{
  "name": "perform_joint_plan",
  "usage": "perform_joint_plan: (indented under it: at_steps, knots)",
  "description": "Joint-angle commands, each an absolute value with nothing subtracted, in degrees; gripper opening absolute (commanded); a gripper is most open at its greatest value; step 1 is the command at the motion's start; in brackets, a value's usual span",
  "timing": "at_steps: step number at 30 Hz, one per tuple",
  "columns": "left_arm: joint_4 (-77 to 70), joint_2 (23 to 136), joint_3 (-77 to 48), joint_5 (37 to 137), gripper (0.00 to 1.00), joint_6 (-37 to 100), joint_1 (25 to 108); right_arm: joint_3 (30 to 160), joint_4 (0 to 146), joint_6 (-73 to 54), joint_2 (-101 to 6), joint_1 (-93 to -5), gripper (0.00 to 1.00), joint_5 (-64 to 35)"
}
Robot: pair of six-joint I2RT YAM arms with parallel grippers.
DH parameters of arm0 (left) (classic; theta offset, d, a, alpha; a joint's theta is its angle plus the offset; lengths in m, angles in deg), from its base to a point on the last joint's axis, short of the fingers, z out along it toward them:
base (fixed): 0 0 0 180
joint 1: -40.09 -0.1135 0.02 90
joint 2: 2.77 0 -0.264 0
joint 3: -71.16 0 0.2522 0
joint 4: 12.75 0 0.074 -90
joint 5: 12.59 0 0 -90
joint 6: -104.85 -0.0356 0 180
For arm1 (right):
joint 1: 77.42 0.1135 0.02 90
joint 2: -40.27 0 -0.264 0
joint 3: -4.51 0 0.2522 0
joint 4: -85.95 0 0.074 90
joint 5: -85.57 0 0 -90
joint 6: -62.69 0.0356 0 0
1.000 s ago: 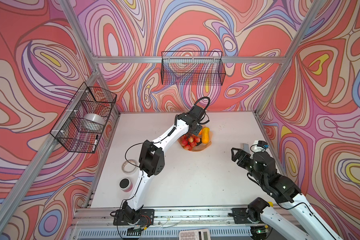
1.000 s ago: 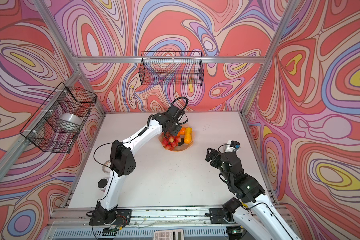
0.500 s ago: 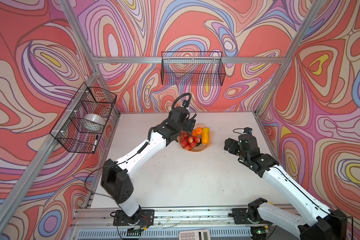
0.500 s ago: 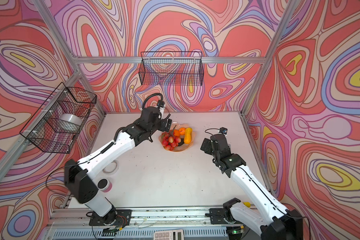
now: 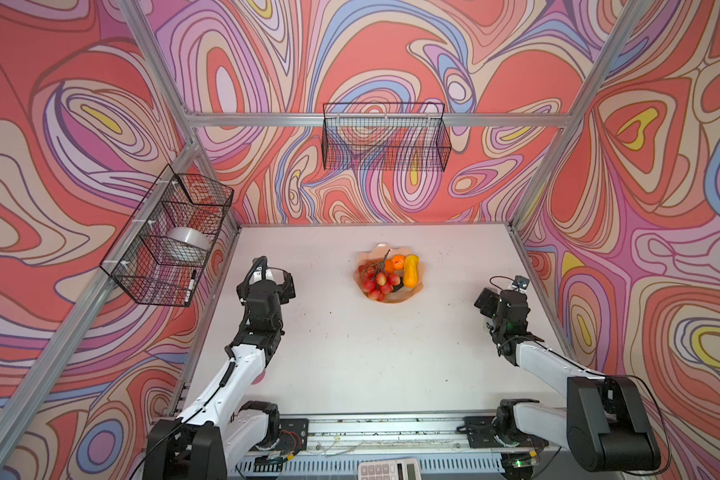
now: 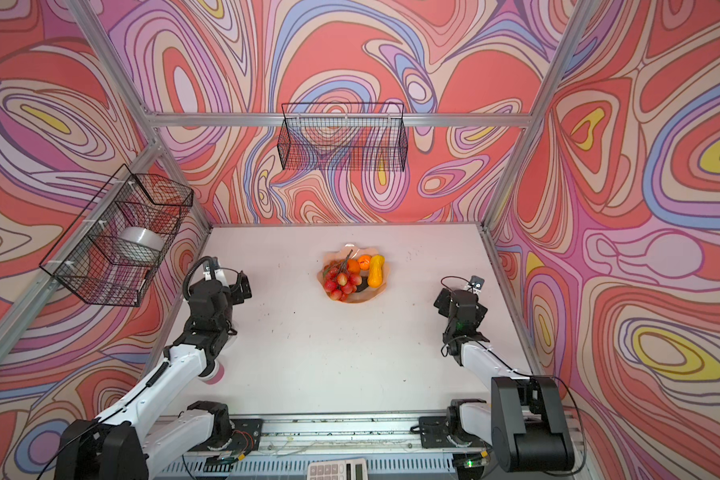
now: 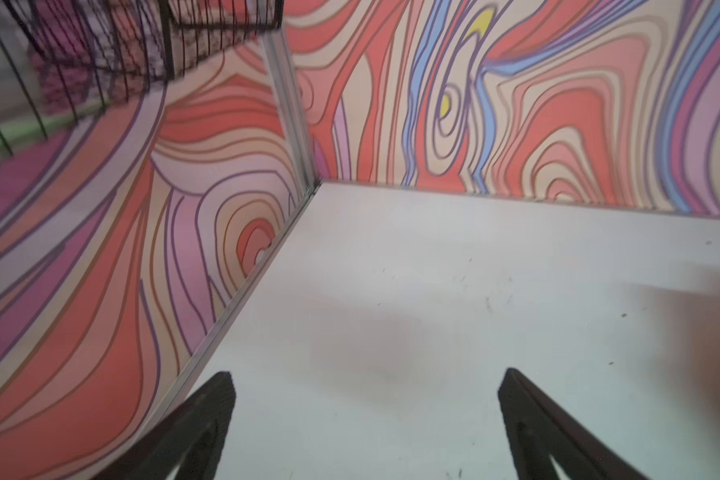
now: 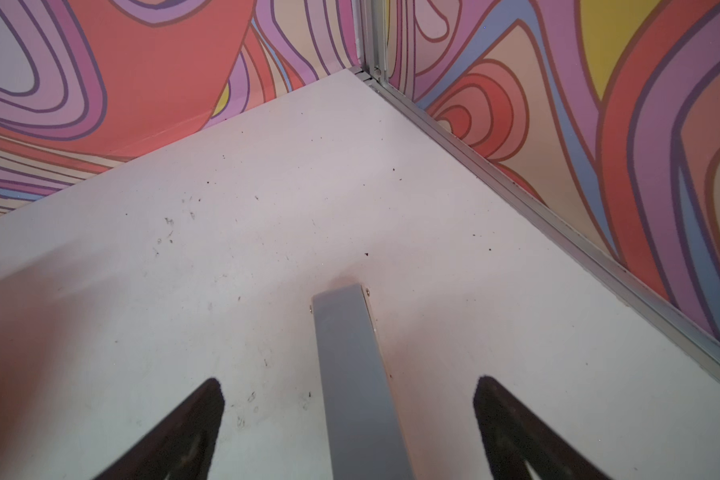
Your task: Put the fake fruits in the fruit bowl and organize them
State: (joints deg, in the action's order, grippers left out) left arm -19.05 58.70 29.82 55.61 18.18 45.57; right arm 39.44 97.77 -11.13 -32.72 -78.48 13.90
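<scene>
The fruit bowl (image 5: pixel 396 297) (image 6: pixel 361 296), pale peach with a scalloped rim, sits at the middle back of the white table in both top views. In it lie a bunch of red balls (image 5: pixel 376 283) (image 6: pixel 341 285), two oranges (image 5: pixel 399 261) (image 6: pixel 364 261), a long yellow-orange fruit (image 5: pixel 411 271) (image 6: pixel 376 271) and a dark avocado (image 5: pixel 398 287) (image 6: pixel 362 287). My left gripper (image 5: pixel 287 286) (image 6: pixel 243 286) (image 7: pixel 366 374) is open and empty, well left of the bowl. My right gripper (image 5: pixel 484 302) (image 6: pixel 442 302) (image 8: pixel 350 380) is open and empty, well right of it.
A flat grey strip (image 8: pixel 352 353) lies on the table between the right fingers. Black wire baskets hang on the back wall (image 5: pixel 385 139) and the left wall (image 5: pixel 169 237), the latter holding a white bowl (image 5: pixel 187 244). A calculator (image 5: pixel 389 471) lies at the front edge.
My left gripper has left the bowl, opened and drawn back to the table's left side. The right gripper swung a little toward the bowl and back to the right.
</scene>
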Motion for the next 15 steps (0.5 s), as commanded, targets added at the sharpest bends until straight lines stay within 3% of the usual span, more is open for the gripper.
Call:
perform_joint_plan:
  at_steps: [1,7,10,12,15]
  knots:
    - [-31.28,64.28,34.93,56.46,1.0,18.43,45.15,38.04,119.17,-16.6,-39.02,-78.74,0.99,14.52]
    - [-48.52,78.83,38.09,61.66,1.0,17.28,43.21,36.3,139.24,-19.5,-53.03,-78.91,0.98,10.61]
    - [-56.16,86.72,37.92,65.43,1.0,15.28,43.26,37.15,138.2,-21.11,-54.36,-78.92,0.98,6.27]
    - [-47.41,84.55,35.44,66.52,1.0,16.43,42.89,38.13,141.47,-22.05,-58.21,-78.87,0.98,4.88]
    - [-50.47,85.48,35.98,66.73,1.0,16.25,42.73,40.88,134.9,-22.64,-57.41,-78.91,0.98,3.66]
